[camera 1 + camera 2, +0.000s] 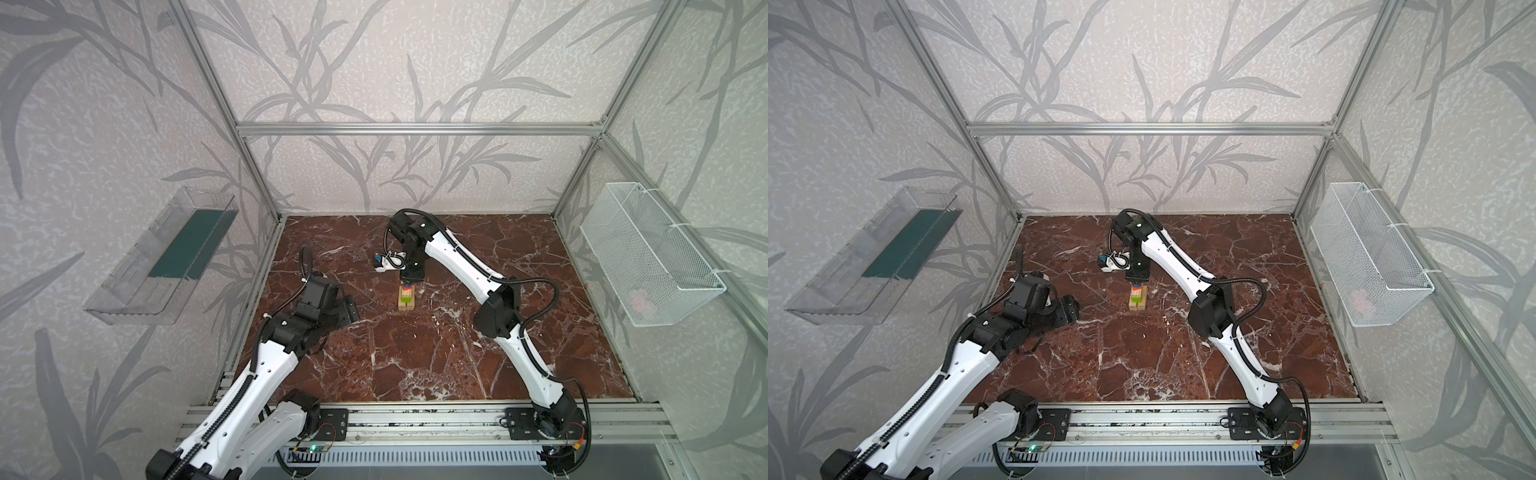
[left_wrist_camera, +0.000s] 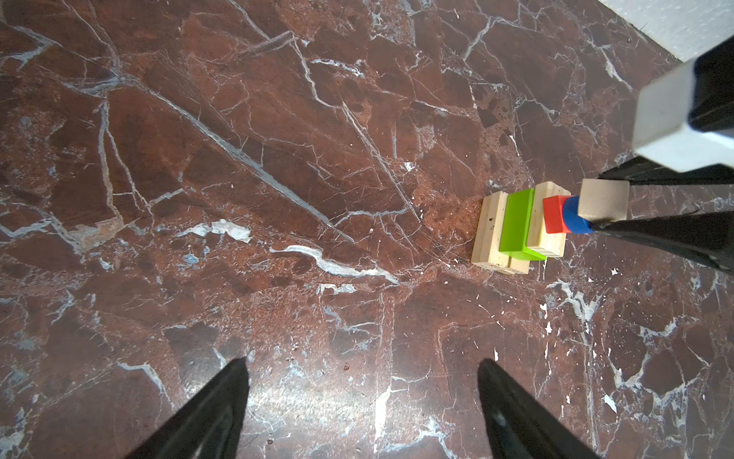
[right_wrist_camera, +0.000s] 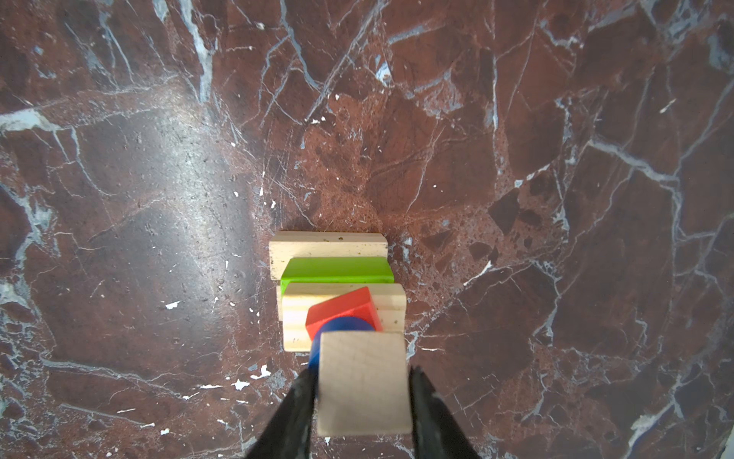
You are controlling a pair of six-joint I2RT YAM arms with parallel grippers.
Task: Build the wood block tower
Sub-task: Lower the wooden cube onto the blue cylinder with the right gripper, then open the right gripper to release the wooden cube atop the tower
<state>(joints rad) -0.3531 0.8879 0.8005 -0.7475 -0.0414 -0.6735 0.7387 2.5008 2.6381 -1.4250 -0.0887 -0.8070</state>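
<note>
Along the near edge of the red-brown marble worktop (image 1: 415, 353) runs an aluminium rail (image 1: 415, 419) carrying both arm bases. From there the left arm reaches over the worktop's left side. The left gripper (image 2: 362, 361) hangs above the marble with its jaws spread wide and nothing between them. It sits well apart from the wood block tower (image 1: 406, 297), with only a stretch of marble between the two.

The tower stands near the middle of the worktop, and both top views show it as a narrow column (image 1: 1138, 297). The right wrist view shows its layers:
- The base planks (image 3: 325, 244) lie on the marble.
- The lime-green brick (image 3: 337, 268) rests on them.
- An upper plank (image 3: 298, 318) sits on the brick.
- The red cube (image 3: 341, 306) is next, turned askew to that plank.
- The blue disc (image 3: 341, 324) comes above the cube.
- The natural-wood block (image 3: 363, 381) is on top.

The right gripper (image 3: 362, 371) comes straight down over the column. Its jaws are narrow, with one finger against each side of the natural-wood block. In both top views its black body covers the tower's top block, so only the layers from the blue disc down show there.

A clear plastic bin (image 1: 158, 257) hangs on the left wall beyond the worktop's edge. A white wire mesh basket (image 1: 652, 257) hangs on the right wall, holding something pinkish that is too blurred to name.
</note>
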